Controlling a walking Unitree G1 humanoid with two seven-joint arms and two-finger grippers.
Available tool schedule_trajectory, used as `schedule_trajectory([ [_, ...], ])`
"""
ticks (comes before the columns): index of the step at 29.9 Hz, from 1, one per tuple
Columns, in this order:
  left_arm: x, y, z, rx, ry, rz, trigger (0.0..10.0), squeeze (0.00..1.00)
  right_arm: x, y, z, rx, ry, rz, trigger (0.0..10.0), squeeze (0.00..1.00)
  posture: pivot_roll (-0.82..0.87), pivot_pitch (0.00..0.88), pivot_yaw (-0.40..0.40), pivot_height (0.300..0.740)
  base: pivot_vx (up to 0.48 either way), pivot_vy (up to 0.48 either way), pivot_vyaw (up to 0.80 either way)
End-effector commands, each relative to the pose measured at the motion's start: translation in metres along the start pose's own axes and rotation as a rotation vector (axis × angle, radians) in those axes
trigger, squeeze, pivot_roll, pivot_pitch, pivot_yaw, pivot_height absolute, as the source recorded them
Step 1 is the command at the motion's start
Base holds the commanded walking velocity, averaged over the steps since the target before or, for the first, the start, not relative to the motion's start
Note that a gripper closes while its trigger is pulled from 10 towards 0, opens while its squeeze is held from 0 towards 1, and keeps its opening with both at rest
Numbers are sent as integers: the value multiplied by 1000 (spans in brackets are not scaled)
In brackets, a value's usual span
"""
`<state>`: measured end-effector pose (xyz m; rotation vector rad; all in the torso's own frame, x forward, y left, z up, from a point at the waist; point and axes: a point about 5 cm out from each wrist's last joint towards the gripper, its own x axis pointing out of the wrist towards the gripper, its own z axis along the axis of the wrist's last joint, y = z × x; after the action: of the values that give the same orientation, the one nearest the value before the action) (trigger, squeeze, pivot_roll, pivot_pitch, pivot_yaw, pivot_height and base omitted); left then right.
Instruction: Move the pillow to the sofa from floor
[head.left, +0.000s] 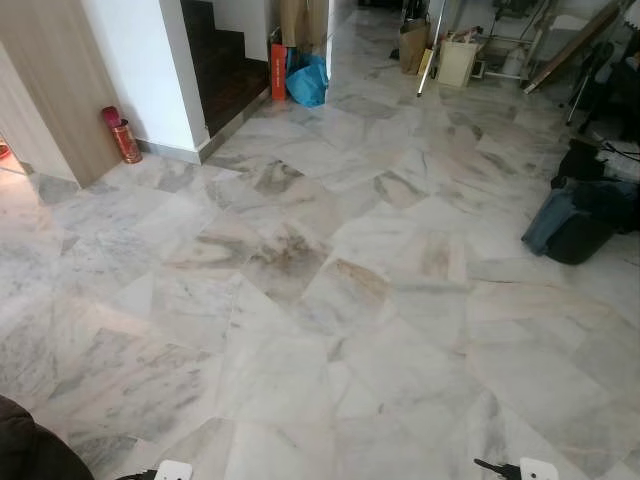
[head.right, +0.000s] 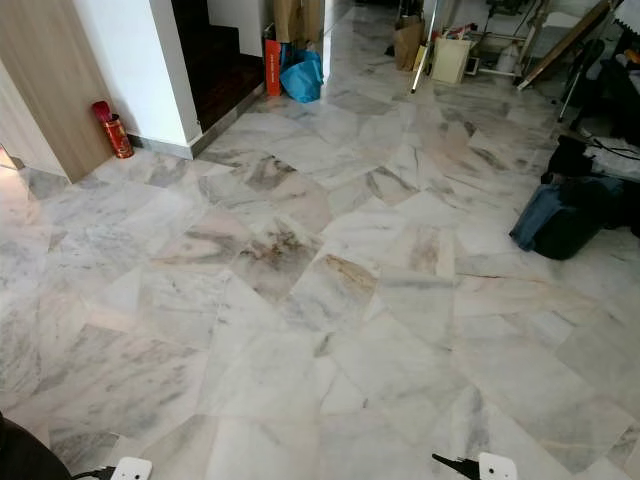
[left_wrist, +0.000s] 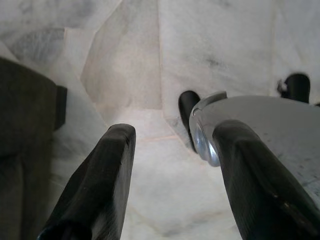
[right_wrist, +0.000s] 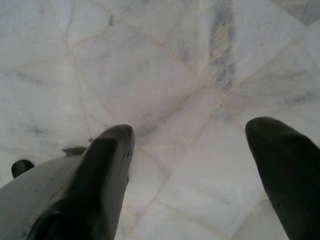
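Marble floor (head.left: 330, 300) under both idle grippers; left gripper (left_wrist: 172, 150) spread, right gripper (right_wrist: 190, 145) spread. Dark shape (head.left: 30, 445), cut off beside left gripper, unidentifiable.

White marble floor (head.left: 330, 300) veined grey and brown; red canister (head.left: 123, 135); blue bag (head.left: 308, 80); orange box (head.left: 278, 70).

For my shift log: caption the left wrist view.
Open left claw hanging over pale marble floor, nothing between its fingers.

The left gripper (left_wrist: 172, 170) has two long, rounded, glossy black fingers. The right gripper (right_wrist: 200, 165) looks the same. A scuffed silver body part (left_wrist: 270, 130) curves behind.
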<state>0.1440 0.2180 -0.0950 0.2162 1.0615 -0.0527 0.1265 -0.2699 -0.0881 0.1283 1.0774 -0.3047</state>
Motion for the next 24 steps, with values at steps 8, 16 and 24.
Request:
schedule_trajectory([
  [8, 3, 20, 34, 12, -75, 52, 10000, 0, 3, 19, 2, 34, -6, 32, 10000, 0, 84, 0, -39, 740, 0, 0, 0],
  [16, 1, 35, 40, -28, -98, 89, 10000, 0, 5, 36, 4, -19, 4, 81, 10000, 0, 126, 0, -67, 740, 0, 0, 0],
  [24, -5, 55, 26, -47, -66, 135, 10000, 0, 5, 40, 6, 31, -8, 88, 10000, 0, 157, 0, -53, 740, 0, 0, 0],
])
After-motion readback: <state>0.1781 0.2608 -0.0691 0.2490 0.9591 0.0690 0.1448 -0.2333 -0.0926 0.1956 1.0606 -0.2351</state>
